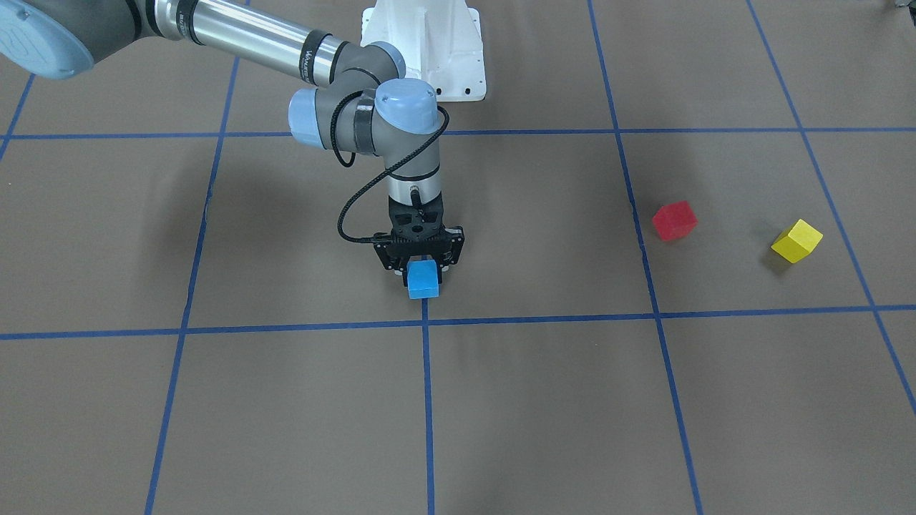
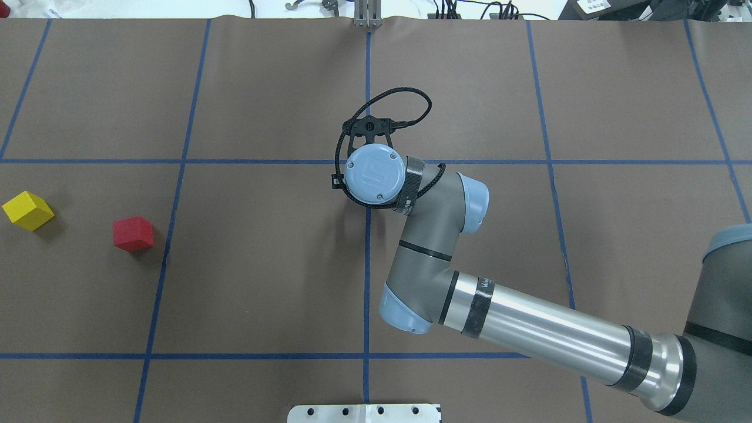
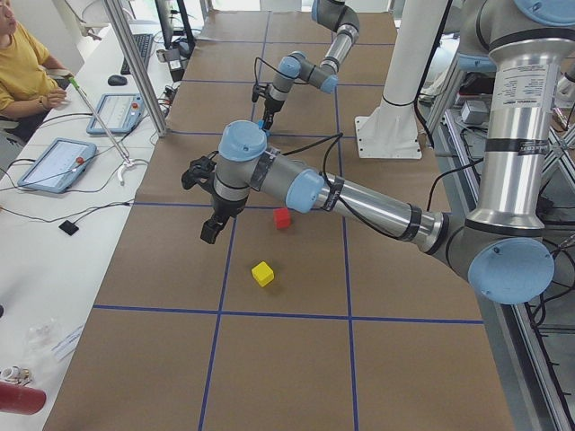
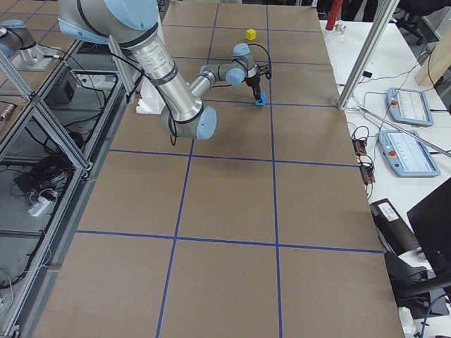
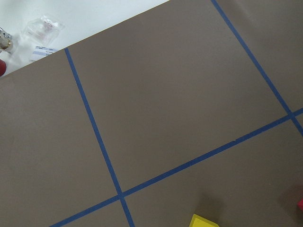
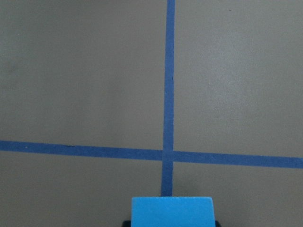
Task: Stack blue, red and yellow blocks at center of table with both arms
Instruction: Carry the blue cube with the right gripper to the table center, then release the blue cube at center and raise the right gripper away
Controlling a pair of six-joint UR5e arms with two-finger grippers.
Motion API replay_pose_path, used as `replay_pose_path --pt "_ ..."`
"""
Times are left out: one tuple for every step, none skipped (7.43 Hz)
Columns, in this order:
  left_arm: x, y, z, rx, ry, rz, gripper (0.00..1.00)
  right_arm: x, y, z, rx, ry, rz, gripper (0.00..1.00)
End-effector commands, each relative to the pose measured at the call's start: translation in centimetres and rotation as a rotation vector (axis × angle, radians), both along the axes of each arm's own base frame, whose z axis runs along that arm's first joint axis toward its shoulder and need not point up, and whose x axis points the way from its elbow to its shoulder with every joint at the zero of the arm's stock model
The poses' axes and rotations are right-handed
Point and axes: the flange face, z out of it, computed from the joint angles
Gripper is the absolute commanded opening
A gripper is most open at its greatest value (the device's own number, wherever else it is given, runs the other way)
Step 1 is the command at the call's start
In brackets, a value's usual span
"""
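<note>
My right gripper point(image 1: 424, 272) slants down at the table's centre and is shut on the blue block point(image 1: 423, 279). The block is low over the table, just behind the tape crossing point(image 6: 167, 155), and fills the bottom of the right wrist view point(image 6: 171, 211). In the overhead view my own wrist hides it. The red block point(image 2: 133, 234) and the yellow block point(image 2: 27, 210) lie apart on the table's left side. My left gripper point(image 3: 209, 230) hovers above the table near them; it is open. The yellow block's corner shows in the left wrist view point(image 5: 204, 221).
Blue tape lines point(image 1: 425, 400) divide the brown table into a grid. The white robot base point(image 1: 424, 43) stands at the table's back edge. Tablets point(image 3: 56, 162) and an operator point(image 3: 22, 63) are beside the table. A plastic bag point(image 5: 42, 28) lies off the table's end.
</note>
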Motion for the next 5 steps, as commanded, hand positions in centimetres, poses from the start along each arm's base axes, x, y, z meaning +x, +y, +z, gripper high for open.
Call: replay_pose_path --pt "0.0 0.0 0.0 0.001 0.000 0.000 1.00 -0.3 0.4 -0.5 -0.024 -0.025 0.029 1.00" --pt "-0.1 0.0 0.0 0.001 0.000 -0.002 1.00 -0.3 0.4 -0.7 -0.028 -0.031 0.036 1.00" --pt "-0.1 0.0 -0.1 0.001 0.001 -0.001 1.00 -0.3 0.4 -0.6 -0.034 -0.033 0.041 1.00" --pt "-0.1 0.0 -0.1 0.000 0.002 -0.002 1.00 0.0 0.3 -1.1 -0.030 -0.043 0.043 1.00" --pt "-0.1 0.0 -0.1 0.005 0.002 0.002 1.00 0.8 -0.4 -1.4 -0.024 -0.047 0.054 1.00"
